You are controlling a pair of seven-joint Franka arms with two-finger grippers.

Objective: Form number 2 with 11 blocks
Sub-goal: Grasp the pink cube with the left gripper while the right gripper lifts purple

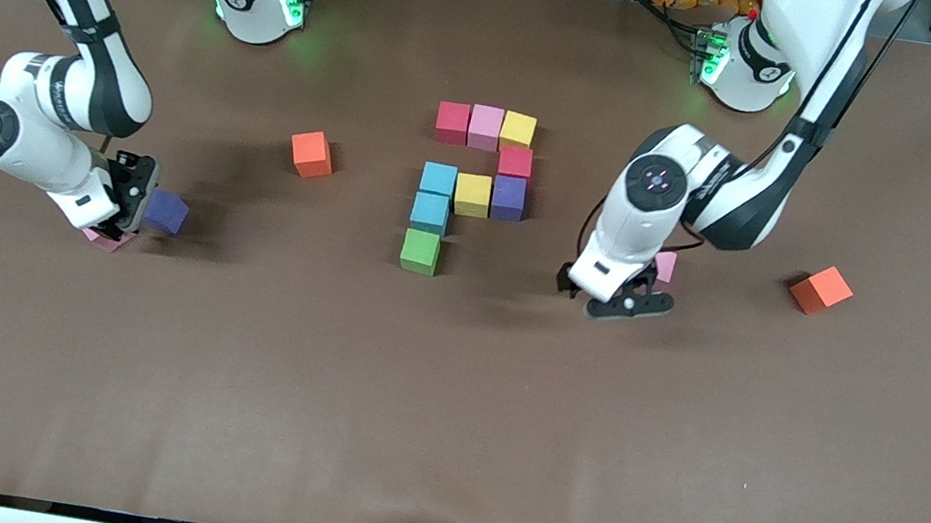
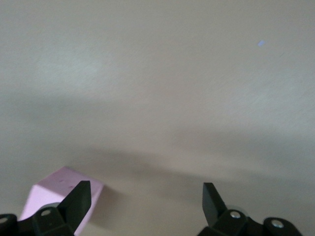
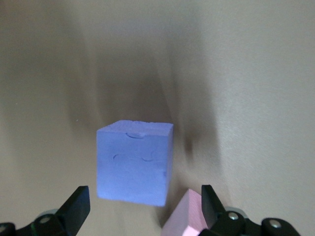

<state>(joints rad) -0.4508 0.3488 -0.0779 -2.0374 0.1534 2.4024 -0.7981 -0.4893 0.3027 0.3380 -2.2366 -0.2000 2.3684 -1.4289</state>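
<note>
- Worktop [image 1: 441, 424]: plain matte brown.
- Grouped blocks: red block [image 1: 452, 122], pink block [image 1: 485, 127], yellow block [image 1: 517, 130]; second red block [image 1: 515, 161]; light blue block [image 1: 438, 178], second yellow block [image 1: 472, 194], purple block [image 1: 508, 198]; second light blue block [image 1: 429, 212]; green block [image 1: 420, 251].
- Loose cubes: orange cube [image 1: 312, 154], second orange cube [image 1: 820, 290], loose purple block [image 1: 165, 211], loose pink block, second loose pink block [image 1: 664, 265].
- Arms: white, with black joints.

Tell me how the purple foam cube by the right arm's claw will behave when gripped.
The purple matte foam cube probably gives slightly under pressure, judging by dents in its face. Flat sides suggest it won't roll. It looks light, so a nudge likely slides it.
</note>
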